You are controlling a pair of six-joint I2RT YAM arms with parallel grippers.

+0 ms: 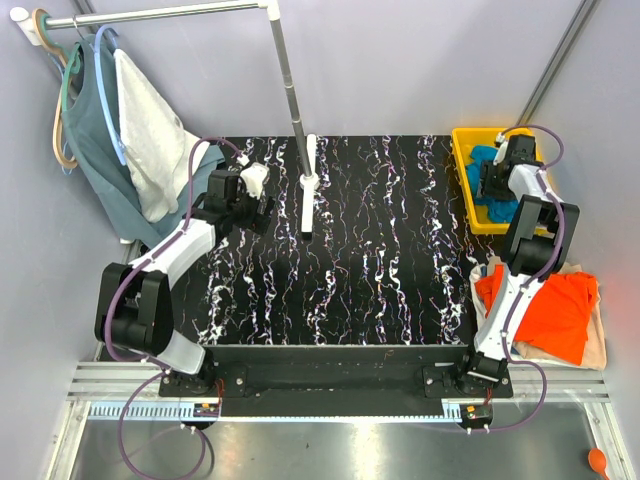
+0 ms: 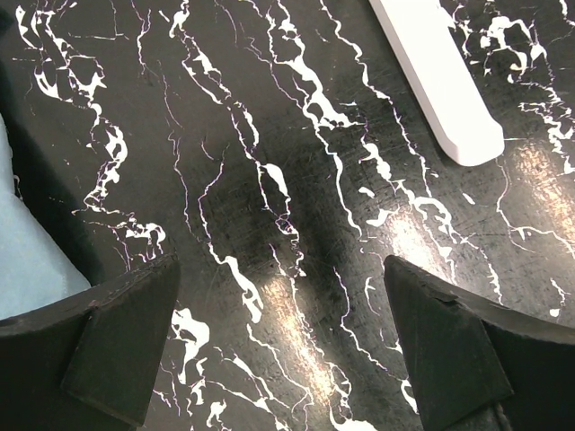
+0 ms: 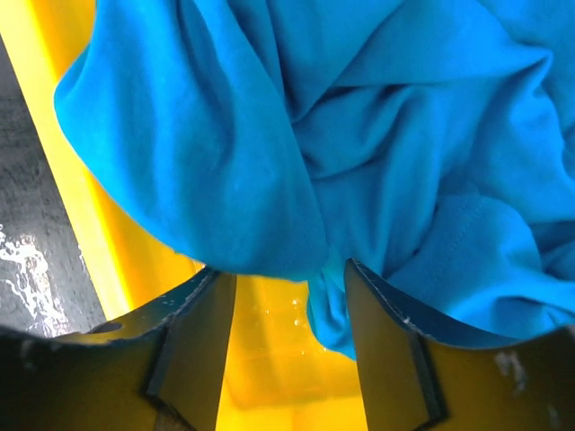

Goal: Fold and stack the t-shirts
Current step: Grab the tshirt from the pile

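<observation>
Your right gripper (image 3: 289,274) inside yellow bin (image 1: 458,175), jaws parted over teal-blue t-shirt (image 3: 386,135). Orange t-shirt (image 1: 560,310) atop cream t-shirt (image 1: 597,347), nearside of bin, past table (image 1: 400,280) edge. Your left gripper (image 2: 280,269) wide-jawed above table, well left of bin.

Soft matt teal-blue t-shirt (image 3: 377,153), glossy yellow plastic bin (image 3: 269,359), glossy marbled table (image 2: 296,224)

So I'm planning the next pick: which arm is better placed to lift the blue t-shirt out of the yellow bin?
Right: the right gripper is open inside the yellow bin, over the blue t-shirt. The left gripper hangs open over the table, on the opposite side.
</observation>
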